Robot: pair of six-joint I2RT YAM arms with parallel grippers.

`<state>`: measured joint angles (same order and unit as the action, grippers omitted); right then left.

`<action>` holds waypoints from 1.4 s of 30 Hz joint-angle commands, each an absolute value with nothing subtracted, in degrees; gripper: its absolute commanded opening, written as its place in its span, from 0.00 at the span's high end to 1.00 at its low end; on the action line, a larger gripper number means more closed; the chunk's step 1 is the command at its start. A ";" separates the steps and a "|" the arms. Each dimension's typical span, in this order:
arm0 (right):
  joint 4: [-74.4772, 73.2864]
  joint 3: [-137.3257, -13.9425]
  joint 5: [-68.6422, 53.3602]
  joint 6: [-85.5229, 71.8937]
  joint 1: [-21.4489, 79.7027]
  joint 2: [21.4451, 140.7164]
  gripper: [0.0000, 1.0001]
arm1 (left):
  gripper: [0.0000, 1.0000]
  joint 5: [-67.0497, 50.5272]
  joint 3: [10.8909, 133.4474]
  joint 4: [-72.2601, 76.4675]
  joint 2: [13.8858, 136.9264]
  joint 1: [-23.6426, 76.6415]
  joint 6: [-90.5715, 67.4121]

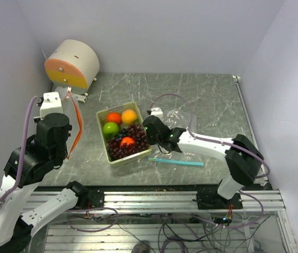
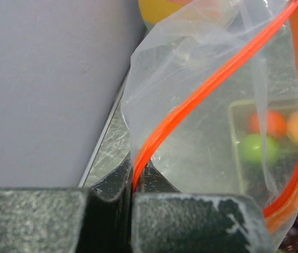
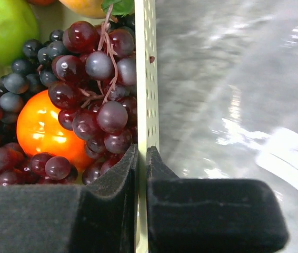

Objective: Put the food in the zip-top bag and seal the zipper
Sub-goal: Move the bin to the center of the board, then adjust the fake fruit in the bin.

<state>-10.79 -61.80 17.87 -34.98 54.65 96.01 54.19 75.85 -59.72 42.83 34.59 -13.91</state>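
My left gripper is shut on the red-orange zipper of the clear zip-top bag and holds it up at the left; the strip hangs down beside the arm. The food lies in a pale yellow-green basket: an orange fruit, a yellow-orange fruit, a green fruit, a red-orange fruit and purple grapes. My right gripper is shut on the basket's right wall, grapes just inside it.
A teal strip lies on the table under my right arm, with crinkly clear plastic behind it. A cream and orange drum stands at the back left. Walls close in on the left, back and right.
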 commanded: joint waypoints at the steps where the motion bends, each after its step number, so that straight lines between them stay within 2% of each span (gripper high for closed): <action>1: -16.63 -58.09 33.35 -41.60 52.65 88.77 1.00 | 0.93 52.91 74.13 -59.30 43.34 34.32 -14.61; 6: -16.97 -52.13 35.69 -45.72 51.01 83.34 1.00 | 0.93 50.03 72.62 -58.22 44.51 34.27 -16.05; 14: -17.71 -49.92 34.84 -44.72 49.06 80.60 1.00 | 0.93 41.68 66.55 -53.70 46.50 34.30 -19.89; 17: -16.19 -49.62 33.04 -40.54 49.11 79.14 0.79 | 0.93 38.78 63.82 -51.15 47.49 34.34 -21.22; 21: -17.36 -50.96 32.87 -35.73 49.45 76.02 0.33 | 0.93 36.19 60.63 -47.69 49.79 34.30 -22.14; 22: -17.63 -51.33 32.95 -34.67 49.56 75.10 0.31 | 0.93 35.68 59.77 -47.00 50.43 34.30 -22.41; 25: -16.22 -50.99 30.84 -31.11 49.90 72.05 0.30 | 0.93 33.77 57.48 -44.34 51.46 34.32 -23.21; 29: -11.69 -52.00 21.64 -25.53 49.93 71.60 0.31 | 0.93 32.40 55.51 -42.14 52.00 34.29 -23.54; 35: -4.41 -55.53 6.70 -22.89 50.45 78.81 0.33 | 0.93 29.18 53.14 -39.14 52.51 34.37 -23.88; 42: -2.03 -60.57 3.77 -22.39 51.63 89.87 0.32 | 0.93 29.36 52.65 -38.93 51.62 34.37 -23.17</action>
<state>-4.97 -57.43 7.70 -23.92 51.35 85.32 30.30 52.84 -41.32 52.56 34.59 -23.00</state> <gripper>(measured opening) 0.677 0.075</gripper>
